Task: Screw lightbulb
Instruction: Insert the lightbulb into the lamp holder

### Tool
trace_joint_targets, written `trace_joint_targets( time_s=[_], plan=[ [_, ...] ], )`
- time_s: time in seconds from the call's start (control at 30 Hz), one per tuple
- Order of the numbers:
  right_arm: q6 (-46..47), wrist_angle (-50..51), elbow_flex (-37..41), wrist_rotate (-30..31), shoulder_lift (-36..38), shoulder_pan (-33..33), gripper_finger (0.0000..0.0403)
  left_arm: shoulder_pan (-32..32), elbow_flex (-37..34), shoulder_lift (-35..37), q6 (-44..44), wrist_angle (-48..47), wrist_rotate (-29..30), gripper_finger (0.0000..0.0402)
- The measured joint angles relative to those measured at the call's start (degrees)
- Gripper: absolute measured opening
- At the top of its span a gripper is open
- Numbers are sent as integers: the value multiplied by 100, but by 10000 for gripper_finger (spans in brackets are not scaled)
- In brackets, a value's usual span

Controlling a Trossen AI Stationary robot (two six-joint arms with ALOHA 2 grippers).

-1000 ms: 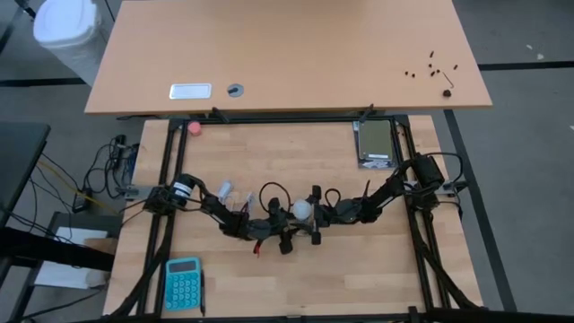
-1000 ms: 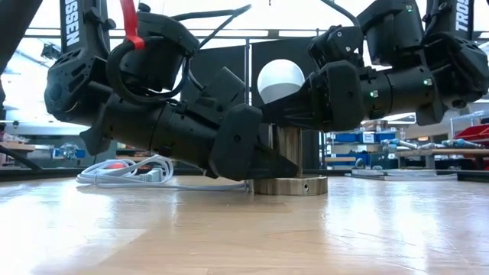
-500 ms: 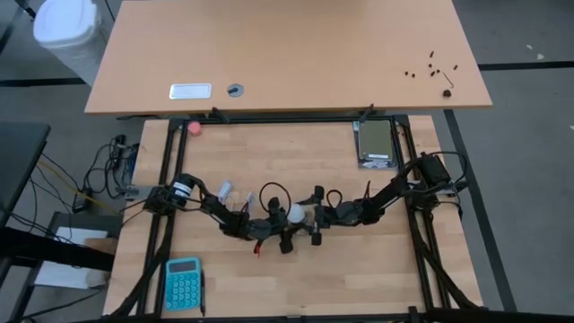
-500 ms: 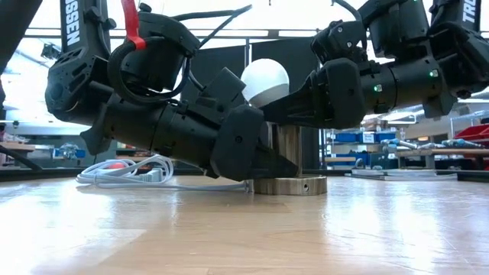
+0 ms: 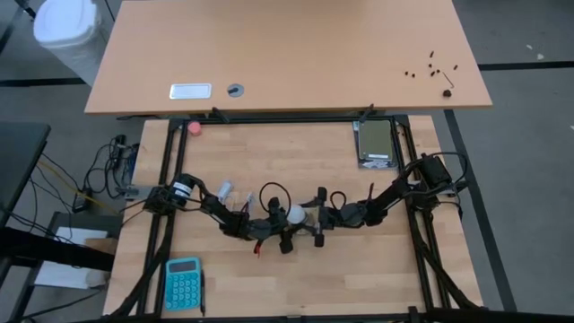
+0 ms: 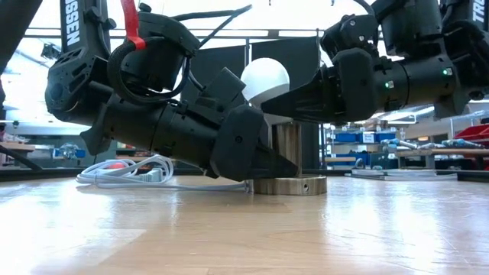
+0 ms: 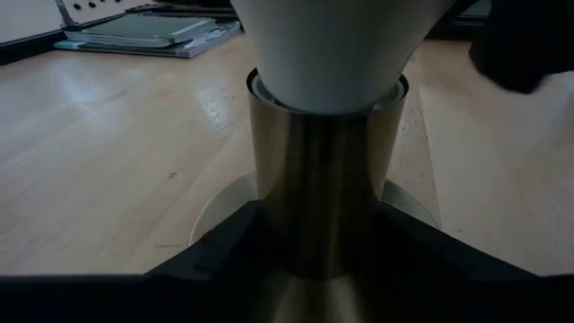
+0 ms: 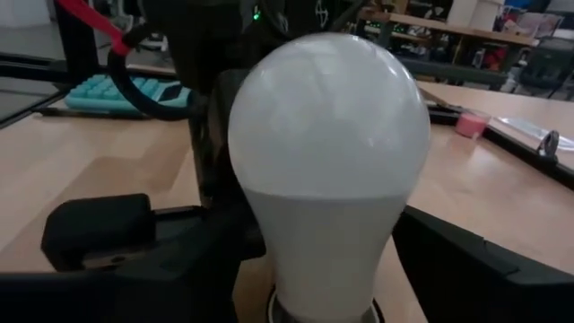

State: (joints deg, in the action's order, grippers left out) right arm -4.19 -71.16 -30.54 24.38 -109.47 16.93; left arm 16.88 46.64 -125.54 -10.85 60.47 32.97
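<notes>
At desk centre, lightbulb (image 6: 265, 79) now sits upright in the brass socket (image 6: 289, 156), base down in the collar; a second ago I had it a little to the right, already over the socket, so it's been nudged across and settled. Right gripper (image 5: 316, 218) has narrowed its jaws a bit in that time and pulled back slightly; right wrist view shows its dark fingers (image 8: 489, 269) flanking the bulb low down, but I can't tell whether they're touching the glass or clear of it. Left gripper (image 6: 267, 162) unchanged, jaws clamped on the socket body, holding it steady. My read: insertion done, twisting is what's left. Hidden: the screw base is fully inside the collar, so I can't say if any thread has caught. Left arm blocks part of the socket in low view.
</notes>
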Motion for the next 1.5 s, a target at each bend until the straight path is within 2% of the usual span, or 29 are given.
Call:
trace_joint_targets(
  time_s=[0.23, 0.43, 0.63, 0.97, 1.5],
  plan=[
    [73, -36, 45, 6, 0, 78, 211, -1, -1, -2, 10, 0, -2, 204],
    [97, -30, 45, 20, 0, 74, 176, -2, -3, -4, 11, 2, -2, 204],
    [175, -124, 130, 138, 0, 76, 172, -2, -3, -4, 9, 0, -2, 204],
    [466, -987, 565, 240, 2, 118, 169, -2, -3, -4, 9, 2, -2, 204],
    [725, -524, 508, 153, 2, 124, 169, -2, -3, -5, 7, 15, -4, 204]
  ],
)
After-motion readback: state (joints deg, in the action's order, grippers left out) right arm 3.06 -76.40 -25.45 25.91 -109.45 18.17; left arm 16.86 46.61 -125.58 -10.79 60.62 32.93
